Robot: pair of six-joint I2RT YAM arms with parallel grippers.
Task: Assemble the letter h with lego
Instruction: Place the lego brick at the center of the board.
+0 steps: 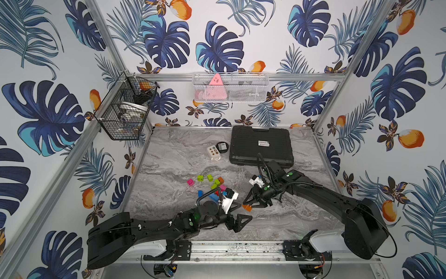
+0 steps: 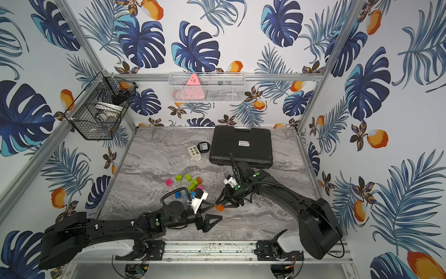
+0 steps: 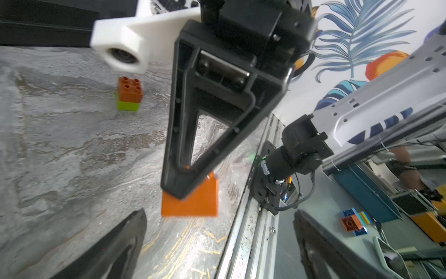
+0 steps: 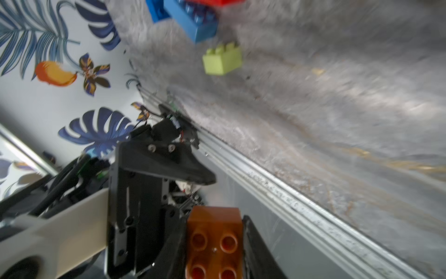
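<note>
Right pincer (image 1: 246, 205) clenched on an orange brick (image 1: 247, 208), low over the marbled surface (image 1: 169, 157); you cannot tell whether the brick touches down. Your left pincer (image 1: 239, 213) stands released just beside it, jaws wide, grasping nothing. Other lego bricks (image 1: 210, 184) lie scattered mid-surface beyond the left pincer. Black case (image 1: 260, 145) at the back.

no writing can be read; the white label (image 1: 263, 143) on the black case (image 1: 248, 157) is too small; so is the sticker (image 1: 222, 146) on the round black tin (image 1: 218, 150)
</note>
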